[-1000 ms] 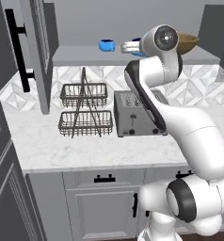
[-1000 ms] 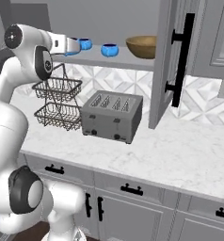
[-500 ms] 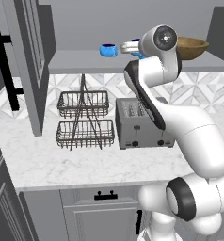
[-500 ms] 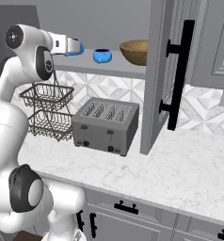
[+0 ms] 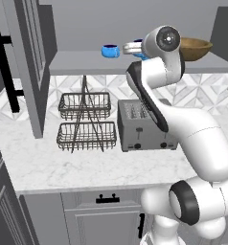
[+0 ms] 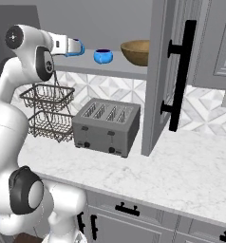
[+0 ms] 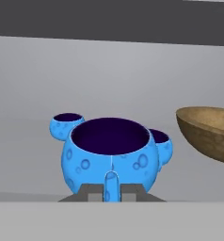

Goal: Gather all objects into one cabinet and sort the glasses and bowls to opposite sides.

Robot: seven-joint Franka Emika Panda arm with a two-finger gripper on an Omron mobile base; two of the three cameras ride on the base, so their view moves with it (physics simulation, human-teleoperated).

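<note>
blue cup (image 7: 109, 159), nearest the hand, sits clamped in the narrow gripper (image 7: 111, 187), upright, its dark inside showing. just behind it stand two more blue cups, one to the left (image 7: 67, 125) and one to the right (image 7: 161, 143), on the grey cabinet shelf (image 5: 82, 62). brown wooden bowl (image 6: 136, 51) rests farther right on that shelf, apart from the cups. below, on the marble counter (image 6: 200, 166), a silver toaster (image 6: 105, 126) stands beside a wire basket rack (image 5: 85, 119).
</note>
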